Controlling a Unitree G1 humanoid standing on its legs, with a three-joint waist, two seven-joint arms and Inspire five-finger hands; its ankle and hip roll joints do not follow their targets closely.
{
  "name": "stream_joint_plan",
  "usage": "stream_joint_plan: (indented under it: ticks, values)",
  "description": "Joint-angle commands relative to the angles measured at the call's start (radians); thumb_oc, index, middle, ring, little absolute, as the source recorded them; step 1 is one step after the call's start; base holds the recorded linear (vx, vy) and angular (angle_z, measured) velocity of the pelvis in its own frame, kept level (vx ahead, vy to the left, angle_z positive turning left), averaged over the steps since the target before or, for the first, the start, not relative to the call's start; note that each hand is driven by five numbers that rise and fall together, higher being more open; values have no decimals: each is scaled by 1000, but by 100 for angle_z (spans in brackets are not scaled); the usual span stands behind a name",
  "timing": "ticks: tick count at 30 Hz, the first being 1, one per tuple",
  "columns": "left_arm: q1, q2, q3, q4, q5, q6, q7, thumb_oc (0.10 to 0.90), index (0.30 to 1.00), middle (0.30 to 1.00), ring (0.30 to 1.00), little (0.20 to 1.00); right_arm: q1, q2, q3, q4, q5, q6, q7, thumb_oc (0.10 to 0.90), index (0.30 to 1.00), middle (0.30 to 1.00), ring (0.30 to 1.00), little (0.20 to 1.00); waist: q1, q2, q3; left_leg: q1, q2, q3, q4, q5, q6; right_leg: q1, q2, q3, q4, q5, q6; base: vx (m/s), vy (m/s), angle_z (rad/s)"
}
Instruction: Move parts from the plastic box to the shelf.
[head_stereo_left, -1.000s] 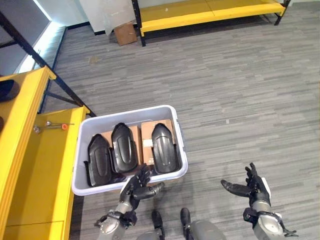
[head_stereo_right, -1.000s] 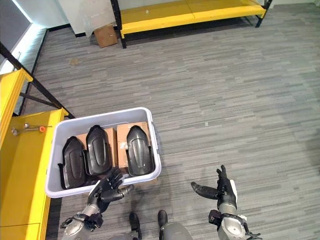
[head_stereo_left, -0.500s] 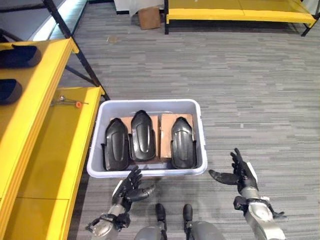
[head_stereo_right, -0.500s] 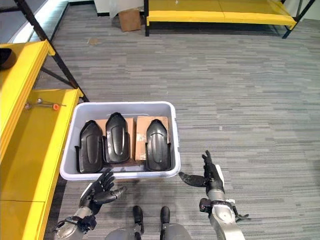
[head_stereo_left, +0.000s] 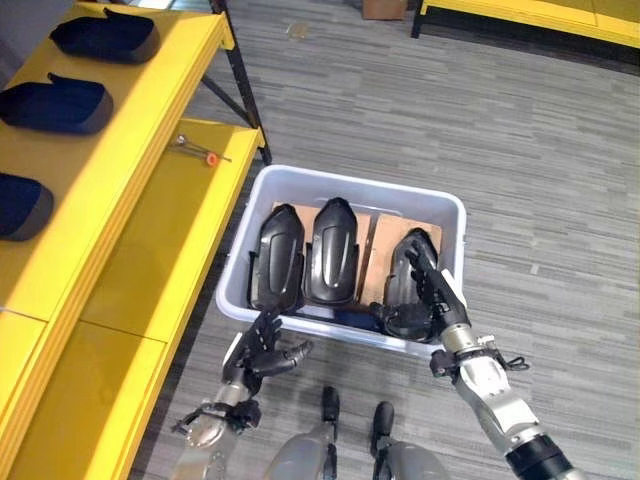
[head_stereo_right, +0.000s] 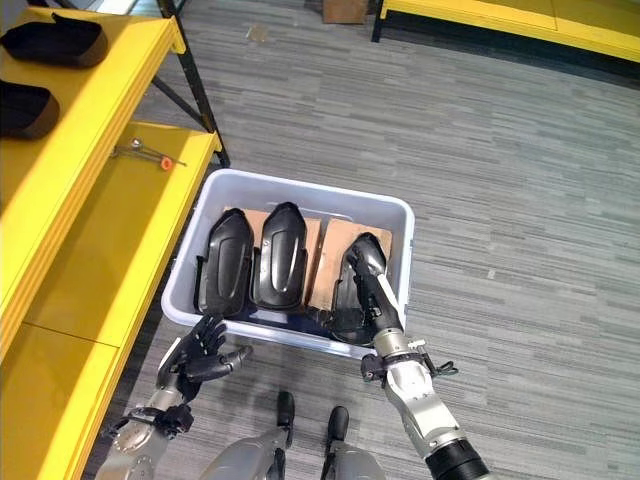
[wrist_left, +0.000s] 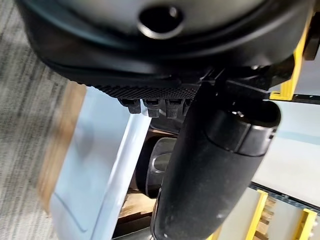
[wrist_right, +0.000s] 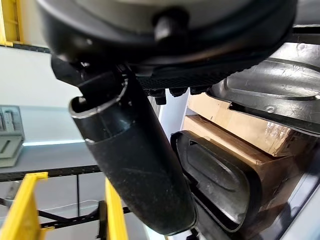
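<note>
Over the grey plastic box (head_stereo_left: 452, 215), the right robot hand (head_stereo_left: 432, 295) lies with straight fingers on the rightmost black part (head_stereo_left: 408, 262). Below the box's near rim, the left robot hand (head_stereo_left: 262, 352) hangs loosely spread, holding nothing.

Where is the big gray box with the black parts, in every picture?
Left eye view: plastic box, centre.
Right eye view: centre, beside the yellow shelf.
Left wrist view: its pale wall.
Right wrist view: a sliver of wall.
Shared landmark: black parts on cardboard.

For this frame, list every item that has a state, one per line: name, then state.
Grey plastic box: on floor, holding three parts.
Rightmost black moulded part: in box, right hand on it.
Right hand: open, fingers laid along part.
Left hand: open, outside box.
Yellow shelf: holds dark parts.
</note>
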Motion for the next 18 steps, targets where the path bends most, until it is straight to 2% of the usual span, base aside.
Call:
stream_joint_plan:
  ticks: [1, 4, 5, 9, 10, 14, 18]
  values:
    - [-8, 41, -14, -98, 2, -81, -49, 900, 1000, 1000, 1000, 1000, -80, 19, -31, 0, -84, 2, -213, 900, 1000, 1000, 1000, 1000, 3, -21, -39, -44, 31, 43, 147, -89, 0, -1, -106, 45, 105, 4, 96, 121, 73, 7]
    - [-12, 40, -26, -104, -3, -80, -47, 900, 1000, 1000, 1000, 1000, -110, 23, -42, 48, -72, 32, -265, 900, 1000, 1000, 1000, 1000, 10, -16, -35, -45, 29, 45, 155, -94, 2, 2, -112, 41, 113, 3, 95, 60, 49, 1]
    - [-20, 43, -47, -108, -13, -81, -47, 900, 1000, 1000, 1000, 1000, -140, 31, -61, 95, -49, 71, -320, 900, 1000, 1000, 1000, 1000, 14, -9, -27, -52, 27, 43, 165, -98, 4, 1, -115, 43, 125, -2, 93, 45, 53, -2]
    - [-49, 55, -83, -119, -28, -72, -50, 900, 1000, 1000, 1000, 1000, -229, 25, -103, 222, -63, 124, -419, 900, 1000, 1000, 1000, 1000, 28, 10, 3, -73, 20, 33, 189, -105, 5, -15, -116, 47, 144, -8, 85, 16, 26, 0]
    - [-57, 60, -93, -122, -40, -71, -43, 900, 1000, 1000, 1000, 1000, -263, 17, -114, 257, -64, 154, -447, 900, 1000, 1000, 1000, 1000, 33, 17, 15, -81, 19, 31, 196, -107, 4, -22, -118, 46, 146, -8, 83, 0, 0, 0]
    - [-85, 61, -114, -128, -86, -66, -36, 900, 1000, 1000, 1000, 1000, -348, 3, -116, 335, -56, 192, -464, 900, 1000, 1000, 1000, 1000, 45, 29, 63, -131, 18, 30, 243, -116, 0, -59, -124, 41, 157, -9, 81, -81, 6, 4]
    - [-93, 59, -133, -145, -73, -70, -20, 900, 1000, 1000, 1000, 1000, -383, -6, -92, 362, -40, 180, -441, 900, 1000, 1000, 1000, 1000, 51, 42, 108, -178, 20, 28, 285, -121, -4, -104, -129, 35, 186, -16, 75, -63, -4, 4]
